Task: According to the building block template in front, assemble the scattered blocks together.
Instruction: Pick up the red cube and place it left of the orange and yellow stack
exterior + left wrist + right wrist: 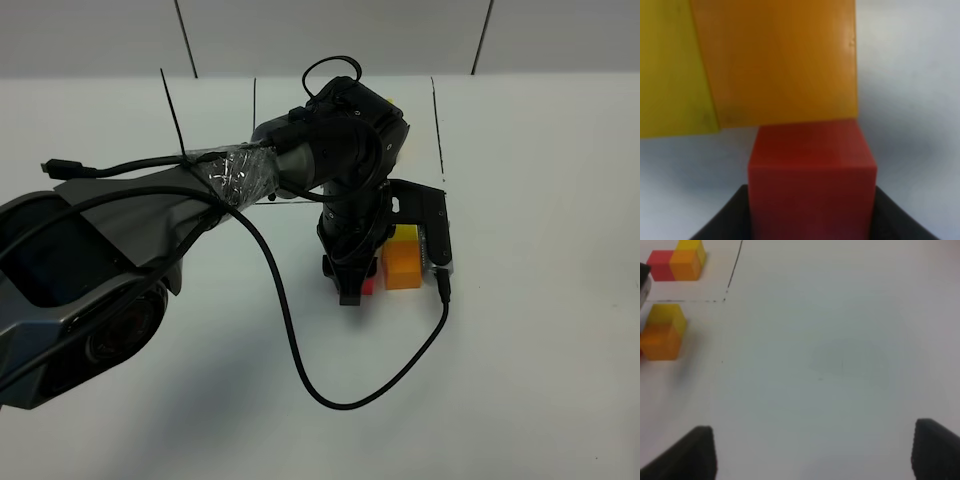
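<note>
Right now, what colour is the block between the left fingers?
Red block, clearest in the left wrist view.

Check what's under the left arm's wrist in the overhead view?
A sliver of the red block beside the orange block, yellow block behind. The left gripper covers most of the red block.

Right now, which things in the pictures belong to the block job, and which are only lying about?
For the job:
- building block template, framed by black lines
- red block, in the left gripper
- orange block
- yellow block

Only lying about:
- black cable
- white table
</note>
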